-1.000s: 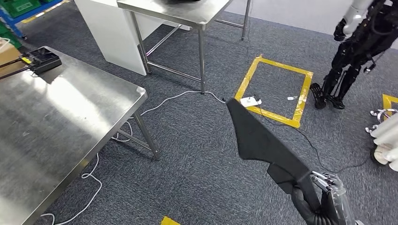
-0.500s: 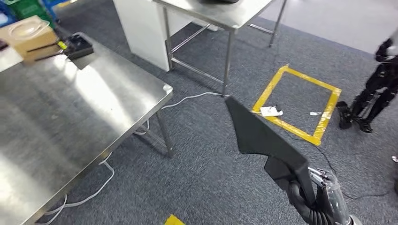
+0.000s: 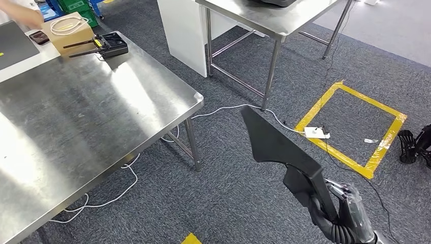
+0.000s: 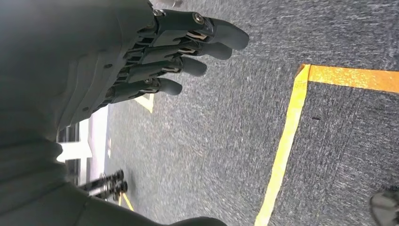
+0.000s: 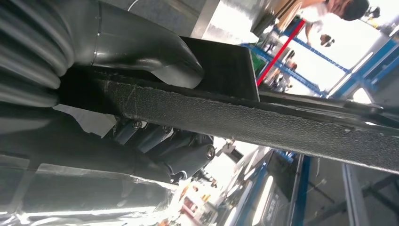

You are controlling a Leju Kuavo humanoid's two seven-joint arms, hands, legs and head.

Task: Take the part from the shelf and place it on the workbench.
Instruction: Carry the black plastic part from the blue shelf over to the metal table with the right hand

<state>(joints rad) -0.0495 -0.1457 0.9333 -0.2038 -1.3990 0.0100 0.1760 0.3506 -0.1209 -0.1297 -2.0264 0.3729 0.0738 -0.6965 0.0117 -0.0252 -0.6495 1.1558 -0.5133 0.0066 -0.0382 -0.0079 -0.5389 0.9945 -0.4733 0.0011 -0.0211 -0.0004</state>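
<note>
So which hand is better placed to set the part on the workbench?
The right hand: it already grips the black part, which sits just off the workbench corner. The left hand hangs over the carpet, holding nothing.

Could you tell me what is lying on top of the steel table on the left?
At the steel table's far end lie a black box with antennas and a cardboard box topped by coiled cable. Anything beyond the picture's edge is unseen.
</note>
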